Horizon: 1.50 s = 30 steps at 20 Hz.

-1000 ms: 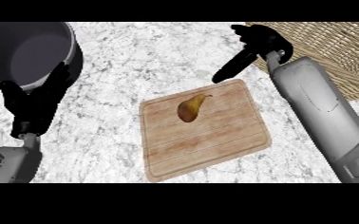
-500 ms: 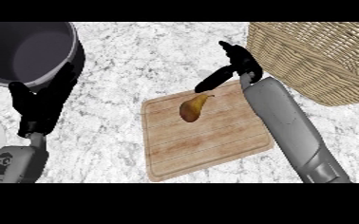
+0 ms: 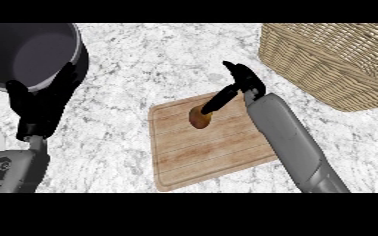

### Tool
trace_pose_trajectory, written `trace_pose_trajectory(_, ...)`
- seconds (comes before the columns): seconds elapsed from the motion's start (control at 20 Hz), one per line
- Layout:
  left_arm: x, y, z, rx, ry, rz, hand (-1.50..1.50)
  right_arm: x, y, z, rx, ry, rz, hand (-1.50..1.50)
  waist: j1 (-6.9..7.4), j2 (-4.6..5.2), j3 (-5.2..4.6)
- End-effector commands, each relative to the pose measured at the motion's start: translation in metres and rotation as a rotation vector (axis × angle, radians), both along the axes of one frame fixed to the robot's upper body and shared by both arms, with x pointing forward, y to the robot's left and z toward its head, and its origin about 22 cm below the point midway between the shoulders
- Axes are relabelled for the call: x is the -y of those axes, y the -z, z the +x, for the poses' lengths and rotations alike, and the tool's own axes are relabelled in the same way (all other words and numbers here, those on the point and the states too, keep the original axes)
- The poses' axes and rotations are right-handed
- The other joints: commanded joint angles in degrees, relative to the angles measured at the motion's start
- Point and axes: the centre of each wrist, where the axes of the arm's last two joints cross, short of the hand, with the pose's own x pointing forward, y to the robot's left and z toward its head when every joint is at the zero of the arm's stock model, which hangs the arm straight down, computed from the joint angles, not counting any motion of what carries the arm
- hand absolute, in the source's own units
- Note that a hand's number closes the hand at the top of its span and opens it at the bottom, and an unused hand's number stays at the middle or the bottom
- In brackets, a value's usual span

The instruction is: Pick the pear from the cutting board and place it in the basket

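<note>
Reaching down over the cutting board [image 3: 210, 152], the right robot hand [image 3: 235, 86] is at the pear [image 3: 198, 118], and this looks like the grasping step of the task. From the head view, its fingers [image 3: 216, 103] stretch down to the pear's far right side and seem to touch it, but they are not yet curled round the fruit, so the hand reads as released. The pear lies on the far part of the board, in the middle of the marble tabletop [image 3: 155, 60]. The basket [image 3: 330, 60] stands at the far right, well apart from the board. The left robot hand [image 3: 40, 105] rests open at the left edge, in front of a dark pot [image 3: 37, 55]. Next, I think, the fingers must close round the pear, then lift and carry it to the far right, over the basket rim.
</note>
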Motion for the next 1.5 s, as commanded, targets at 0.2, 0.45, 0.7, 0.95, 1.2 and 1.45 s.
trace_pose_trajectory(0.2,-0.008,0.014,-0.007,0.001,0.003,0.02,0.0,0.002,0.01,-0.021,-0.007,-0.019,-0.003,-1.5,-0.2,-0.06,-0.01)
trace_pose_trajectory(0.45,0.009,-0.002,-0.003,0.002,0.01,-0.003,0.0,0.005,-0.013,-0.028,0.022,-0.032,0.078,-1.5,-0.23,-0.13,-0.01)
trace_pose_trajectory(0.7,-0.008,0.006,-0.001,0.009,-0.01,0.009,0.0,0.013,0.006,-0.015,0.032,-0.058,0.086,-1.5,-0.05,0.02,-0.01)
trace_pose_trajectory(0.95,0.006,0.009,-0.012,0.0,-0.002,0.007,0.0,-0.016,0.007,-0.033,-0.002,-0.072,0.019,-1.5,-0.08,-0.07,-0.01)
trace_pose_trajectory(1.2,-0.012,0.004,0.009,-0.004,-0.006,-0.002,0.0,-0.018,0.017,-0.036,-0.019,-0.071,-0.017,-1.5,-0.23,-0.02,-0.01)
trace_pose_trajectory(1.45,0.016,0.004,0.002,0.0,-0.006,-0.022,0.0,-0.022,0.044,-0.023,-0.009,-0.128,-0.043,1.5,0.38,0.08,0.01)
